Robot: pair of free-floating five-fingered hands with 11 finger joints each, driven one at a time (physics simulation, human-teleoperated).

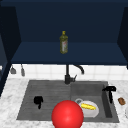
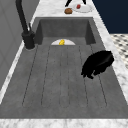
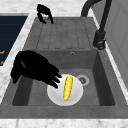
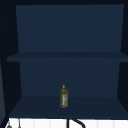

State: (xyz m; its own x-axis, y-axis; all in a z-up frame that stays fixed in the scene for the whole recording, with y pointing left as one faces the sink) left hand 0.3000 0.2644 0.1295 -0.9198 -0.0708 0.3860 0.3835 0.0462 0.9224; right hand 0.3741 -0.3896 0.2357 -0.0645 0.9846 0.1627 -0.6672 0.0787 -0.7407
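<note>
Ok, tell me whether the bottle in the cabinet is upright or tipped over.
Upright: the bottle stands on its base on the lower shelf, cap pointing straight up.

Left robot hand with fingers curled downward; right robot hand aloft, fingers extended.

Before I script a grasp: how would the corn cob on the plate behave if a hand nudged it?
The corn cob looks round and elongated, so it would probably roll sideways. It lies loose on the smooth white plate, so it may slide too. The right hand hovers beside it, not touching.
</note>
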